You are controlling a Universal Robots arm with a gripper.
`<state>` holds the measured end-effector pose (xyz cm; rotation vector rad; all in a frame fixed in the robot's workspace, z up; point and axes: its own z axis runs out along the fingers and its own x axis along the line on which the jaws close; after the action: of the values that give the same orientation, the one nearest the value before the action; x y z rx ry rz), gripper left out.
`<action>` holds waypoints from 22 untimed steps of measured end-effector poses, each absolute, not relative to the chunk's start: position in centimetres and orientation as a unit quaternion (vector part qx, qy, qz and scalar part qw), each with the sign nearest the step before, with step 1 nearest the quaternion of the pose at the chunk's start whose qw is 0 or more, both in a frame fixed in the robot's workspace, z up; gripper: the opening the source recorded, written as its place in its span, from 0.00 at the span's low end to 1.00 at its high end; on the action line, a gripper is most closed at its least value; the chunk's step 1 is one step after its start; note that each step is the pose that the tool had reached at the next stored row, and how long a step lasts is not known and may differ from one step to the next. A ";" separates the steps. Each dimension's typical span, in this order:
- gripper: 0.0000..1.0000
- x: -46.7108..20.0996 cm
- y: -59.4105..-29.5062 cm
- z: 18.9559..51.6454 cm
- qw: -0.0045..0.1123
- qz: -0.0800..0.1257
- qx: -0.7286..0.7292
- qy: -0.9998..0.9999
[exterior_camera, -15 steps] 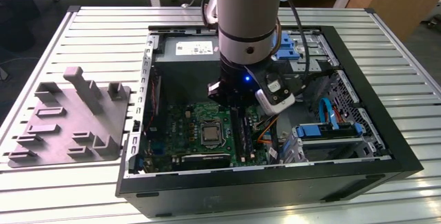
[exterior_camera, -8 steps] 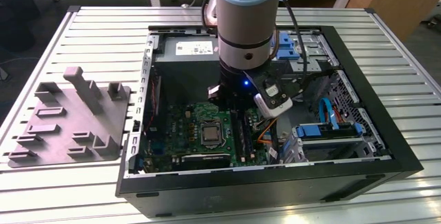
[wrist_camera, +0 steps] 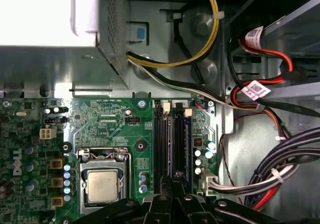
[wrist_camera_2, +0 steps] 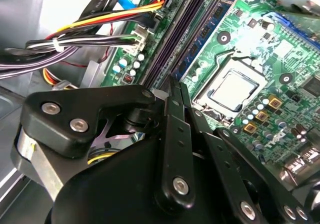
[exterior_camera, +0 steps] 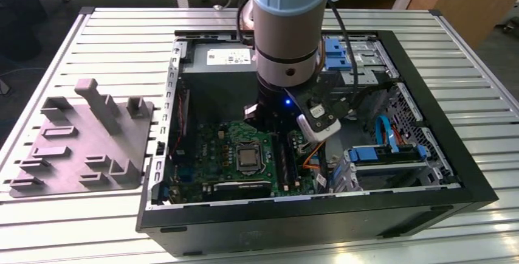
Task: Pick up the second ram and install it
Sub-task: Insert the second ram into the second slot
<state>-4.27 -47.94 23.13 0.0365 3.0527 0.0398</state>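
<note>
My gripper hangs inside the open computer case, over the green motherboard. Its two thin black fingers are shut together, tips down at one end of the black memory slots, beside the processor socket. In the second wrist view a dark ram stick with a row of small chips stands on edge in a slot next to the fingers. I cannot tell whether it is the second ram. The fingers hide what lies right under their tips. In the first wrist view the gripper sits just over the slots.
A grey moulded tray with upright posts lies on the slatted table at the exterior view's left. Bundled cables run beside the slots. The power supply, blue drive brackets and case walls close in around the arm.
</note>
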 end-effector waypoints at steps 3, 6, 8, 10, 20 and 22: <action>0.11 -4.3 -47.9 23.0 0.044 0.013 0.012 0.999; 0.11 -4.3 -47.9 23.0 0.044 0.013 0.012 0.999; 0.11 -4.2 -47.9 23.0 0.044 0.013 0.012 0.999; 0.11 -4.2 -47.9 22.9 0.044 0.013 0.012 0.999; 0.11 -4.3 -47.9 22.7 0.044 0.013 0.012 0.999; 0.11 -4.3 -47.9 22.6 0.044 0.013 0.012 0.999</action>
<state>-4.29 -47.95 22.63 0.0363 3.0526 0.0403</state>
